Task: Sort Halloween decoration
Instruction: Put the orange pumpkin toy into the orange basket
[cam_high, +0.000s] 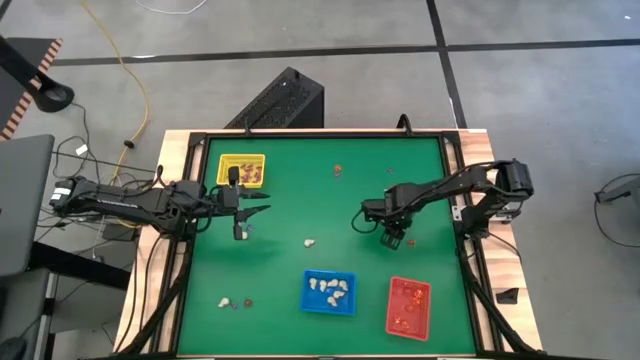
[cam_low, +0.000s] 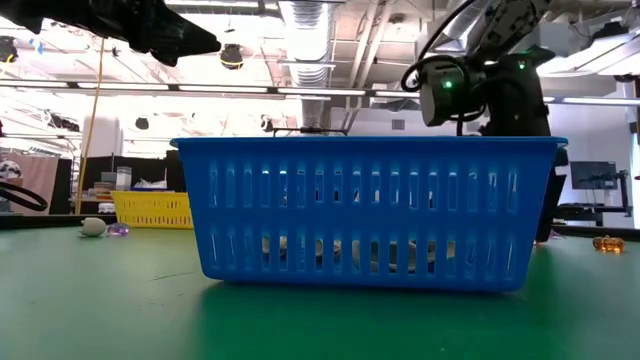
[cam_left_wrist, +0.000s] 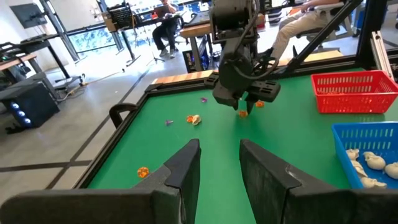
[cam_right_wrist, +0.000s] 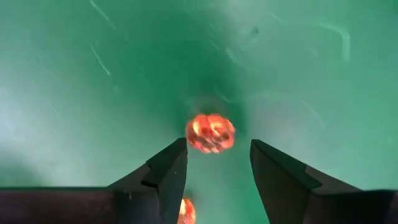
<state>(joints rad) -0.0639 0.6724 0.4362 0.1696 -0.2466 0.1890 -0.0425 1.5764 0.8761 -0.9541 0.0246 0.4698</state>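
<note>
- The right wrist view alone shows the right pincer (cam_right_wrist: 214, 165) with its jaws parted and nothing held; an orange-red trinket (cam_right_wrist: 211, 132) lies on the green tabletop (cam_right_wrist: 93, 81) just ahead of the gap, and a second orange piece (cam_right_wrist: 184, 210) shows lower between the fingers.
- The high view places that pincer over the right half of the tabletop, clear of the red tray (cam_high: 409, 306).
- The left wrist view shows the left pincer (cam_left_wrist: 219, 158) part-way open and empty, facing the right arm across the tabletop; more trinkets (cam_left_wrist: 194, 119) lie scattered beyond.
- The high view shows the left pincer just beside the yellow tray (cam_high: 242, 170); a cream trinket (cam_high: 310, 242) lies alone mid-table.
- The blue tray (cam_low: 370, 210) fills the low view and hides most of the tabletop behind it; cream pieces (cam_left_wrist: 373, 162) lie inside.
- People sit at desks beyond.
</note>
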